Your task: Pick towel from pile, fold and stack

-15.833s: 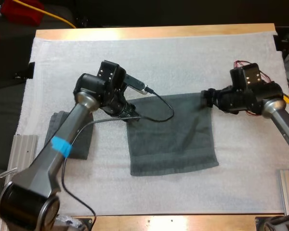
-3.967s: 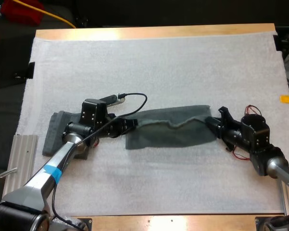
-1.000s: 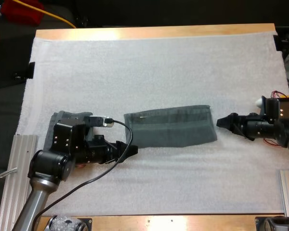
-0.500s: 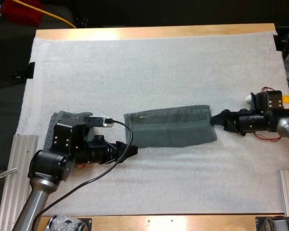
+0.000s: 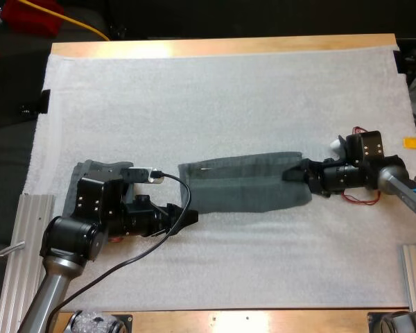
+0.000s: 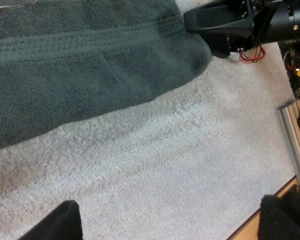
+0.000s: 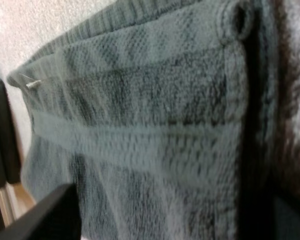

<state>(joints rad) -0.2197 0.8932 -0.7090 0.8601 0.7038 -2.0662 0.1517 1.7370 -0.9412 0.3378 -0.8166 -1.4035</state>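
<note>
The folded towel point(image 5: 243, 187) lies as a long strip mid-way across the white mat point(image 5: 229, 97). The right gripper point(image 5: 292, 174) sits over its right end, fingers apart (whether they touch cloth, I can't tell). The left gripper point(image 5: 186, 215) gapes wide off the strip's near left corner, its arm hiding most of a second towel point(image 5: 90, 170).

— What colour is the towel point(image 5: 246, 184) at mid-frame?
— Dark grey-green, with ribbed bands woven along its length. The stack point(image 5: 90, 170) at the lower left is the same shade.
— And underneath?
— A white, nubbly mat point(image 5: 229, 97) on a pale wooden bench point(image 5: 222, 46). My left claw point(image 5: 191, 216) and right claw point(image 5: 291, 173) are black.
</note>
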